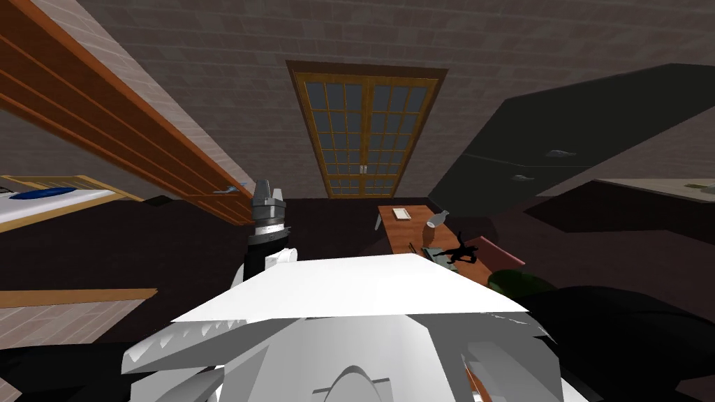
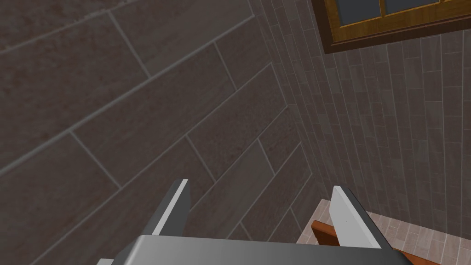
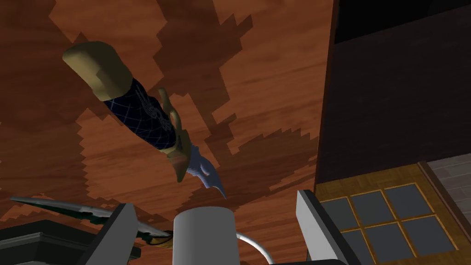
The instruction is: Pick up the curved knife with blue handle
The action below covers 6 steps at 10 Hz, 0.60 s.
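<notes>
The curved knife (image 3: 142, 115) lies on a reddish wooden table (image 3: 257, 69). It has a dark blue handle, a gold pommel and guard, and a short bluish blade that points toward my right gripper (image 3: 214, 200). That gripper hovers over the table just off the blade tip, open and holding nothing. A white cylinder (image 3: 204, 234) with a thin curved loop sits between its fingers, close to the gripper body. My left gripper (image 2: 261, 185) is open and empty, raised at the left of my chest (image 1: 267, 190), away from the table (image 1: 401, 234).
A thin green blade-like object (image 3: 69, 207) lies by my right gripper's finger. On the table are a white flat item (image 1: 401, 213), a pale bottle (image 1: 436, 220) and a black shape (image 1: 461, 252). A glass-paned door (image 1: 366, 132) is ahead and a dark cabinet (image 1: 558, 160) stands right.
</notes>
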{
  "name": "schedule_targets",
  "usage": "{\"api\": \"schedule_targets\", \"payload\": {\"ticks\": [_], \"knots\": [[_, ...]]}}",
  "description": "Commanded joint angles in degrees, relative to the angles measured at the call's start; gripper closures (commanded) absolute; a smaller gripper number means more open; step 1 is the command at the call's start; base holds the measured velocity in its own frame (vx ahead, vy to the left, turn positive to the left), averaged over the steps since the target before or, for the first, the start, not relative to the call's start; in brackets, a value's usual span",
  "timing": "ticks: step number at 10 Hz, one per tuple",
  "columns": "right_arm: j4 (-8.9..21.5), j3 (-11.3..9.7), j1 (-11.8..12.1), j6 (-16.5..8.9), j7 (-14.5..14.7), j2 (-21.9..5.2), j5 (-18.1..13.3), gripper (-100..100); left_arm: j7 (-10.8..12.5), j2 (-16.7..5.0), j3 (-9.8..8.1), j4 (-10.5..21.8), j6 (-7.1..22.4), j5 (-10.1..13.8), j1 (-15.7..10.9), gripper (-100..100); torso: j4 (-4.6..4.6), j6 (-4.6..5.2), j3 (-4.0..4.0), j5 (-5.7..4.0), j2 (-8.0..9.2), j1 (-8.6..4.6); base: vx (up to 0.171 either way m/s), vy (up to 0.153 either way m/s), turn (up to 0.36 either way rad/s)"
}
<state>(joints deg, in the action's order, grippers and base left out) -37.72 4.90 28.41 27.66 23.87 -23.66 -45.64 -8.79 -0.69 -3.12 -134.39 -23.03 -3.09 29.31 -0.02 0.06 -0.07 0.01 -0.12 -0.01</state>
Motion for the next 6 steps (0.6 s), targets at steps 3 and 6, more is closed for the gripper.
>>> {"api": "schedule_targets", "payload": {"ticks": [3, 6], "knots": [[6.3, -1.7, -0.8, -1.2, 2.1, -0.1, -3.4, -100, 0.0, 0.0, 0.0, 0.0, 0.0, 0.0, 0.0, 0, 0.0, 0.0, -0.02, -0.03, -0.03, -0.14, 0.012, -0.057, 0.208], [7.4, -2.2, -0.8, -1.5, 2.3, -0.1, -4.2, -100, 0.0, 0.0, 0.0, 0.0, 0.0, 0.0, 0.0, 0, -0.01, 0.04, -0.01, 0.0, -0.01, 0.07, 0.004, -0.013, 0.039]]}}
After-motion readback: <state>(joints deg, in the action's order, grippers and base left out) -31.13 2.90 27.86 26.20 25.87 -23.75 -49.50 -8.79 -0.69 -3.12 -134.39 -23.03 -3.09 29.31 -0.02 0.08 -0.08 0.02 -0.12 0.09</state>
